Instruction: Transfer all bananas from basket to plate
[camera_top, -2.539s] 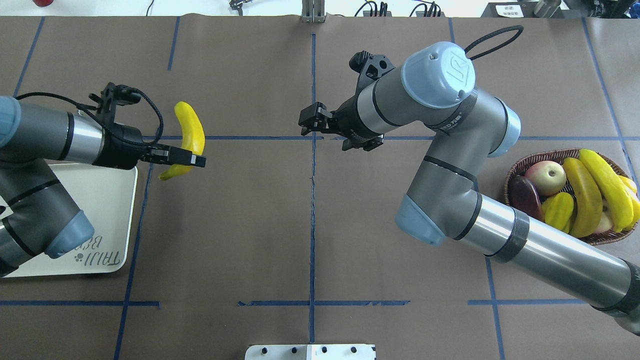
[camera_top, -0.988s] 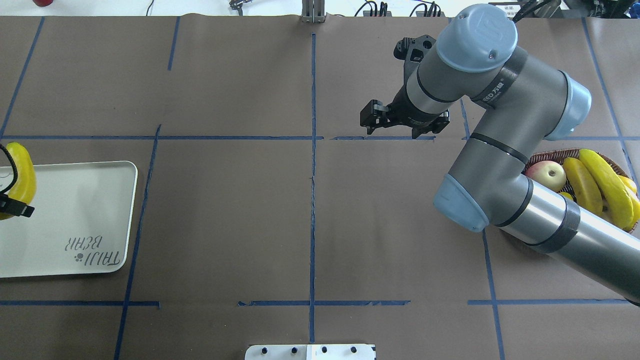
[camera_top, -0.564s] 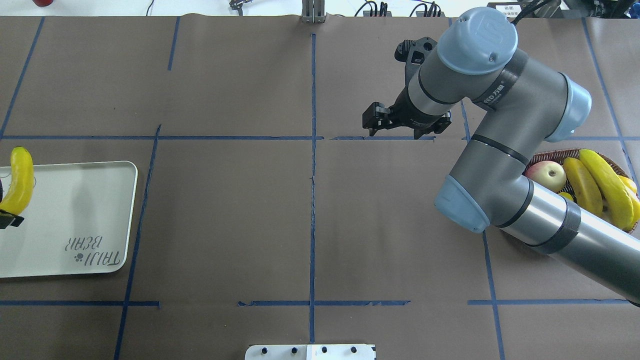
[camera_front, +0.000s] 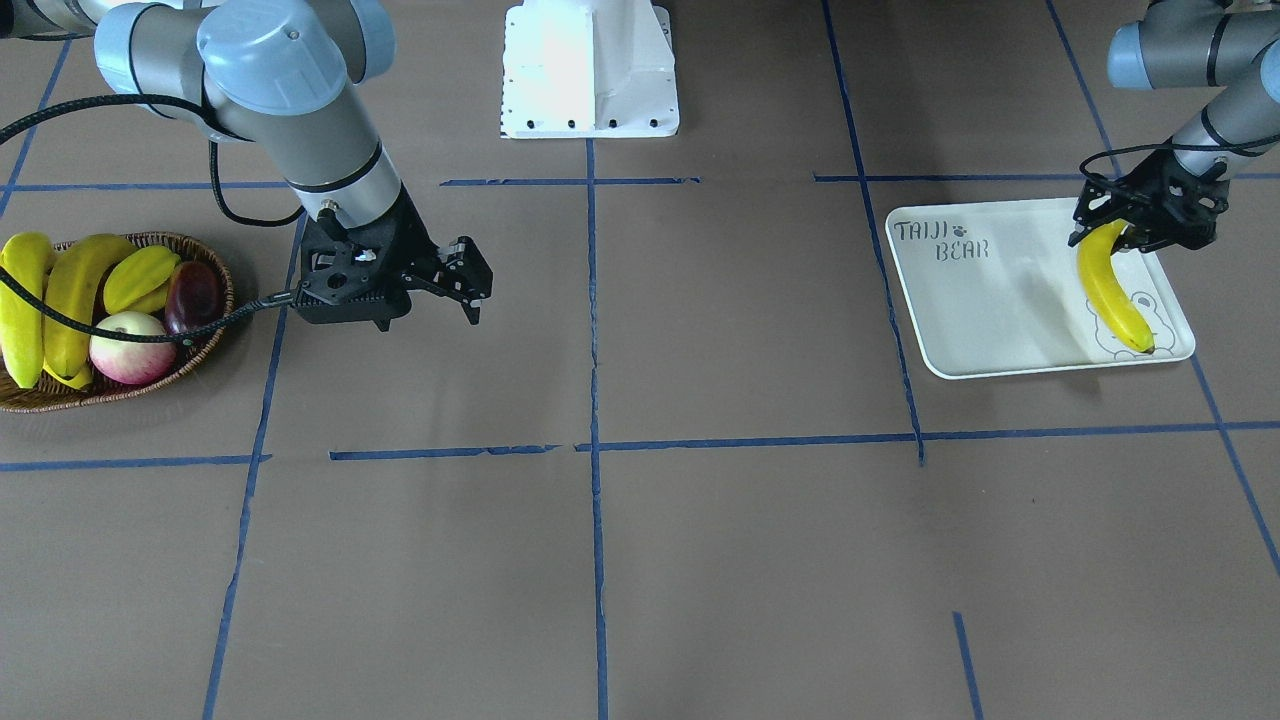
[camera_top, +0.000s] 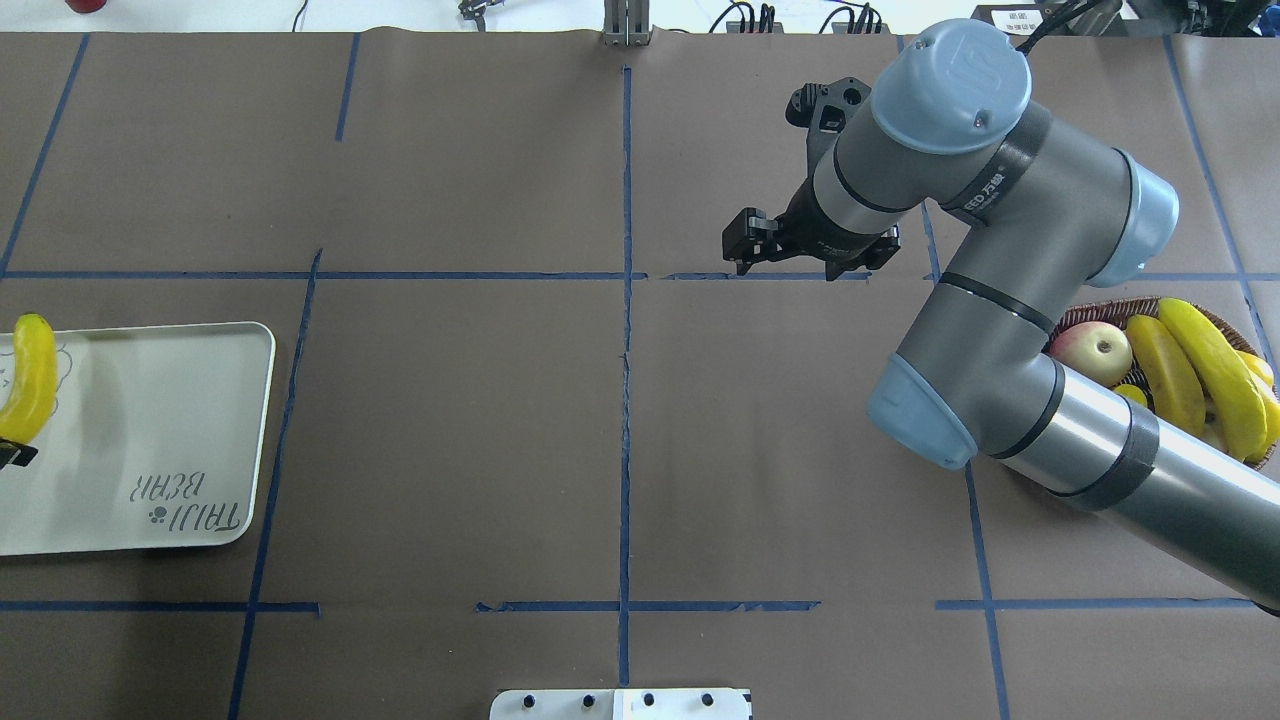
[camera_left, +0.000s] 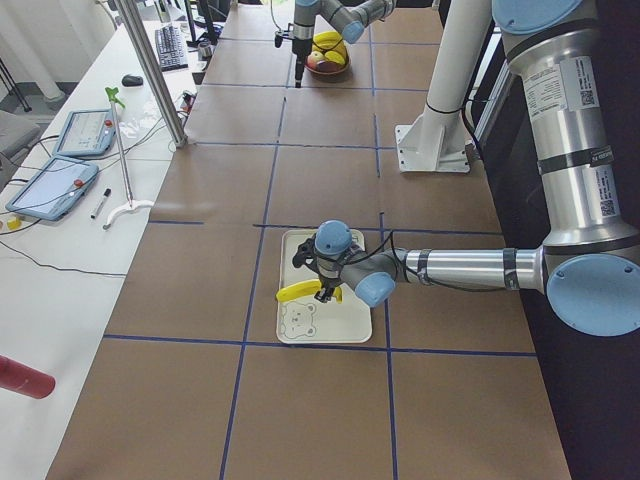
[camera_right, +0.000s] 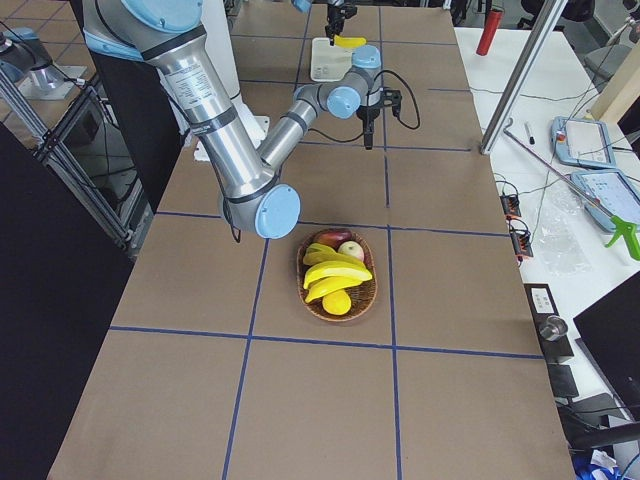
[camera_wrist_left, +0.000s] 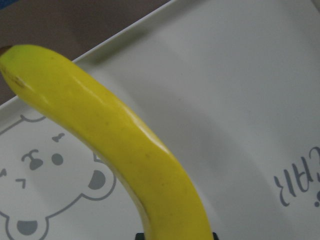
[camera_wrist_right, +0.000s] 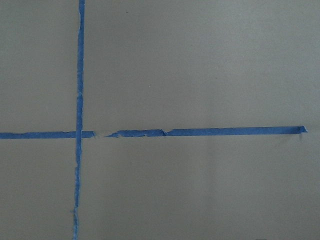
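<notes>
As the left fingers (camera_front: 1125, 232) clamp one end of a banana (camera_front: 1110, 290), it slants over the plate (camera_front: 1000, 320), by the bear face. The other bananas (camera_front: 70, 300) lie in the basket (camera_front: 120, 395). The right fingers (camera_front: 478, 290) hang spread and empty above the tabletop (camera_front: 700, 560).

In the fingers of my black left gripper (camera_front: 1110, 236): a bright yellow banana (camera_front: 1112, 290). Below them, an off-white plate (camera_front: 1000, 310) with grey lettering and a bear-face outline. Under the fingers of my black right gripper (camera_front: 470, 290), a brown table (camera_front: 700, 550) crossed by blue tape lines (camera_front: 590, 300).
</notes>
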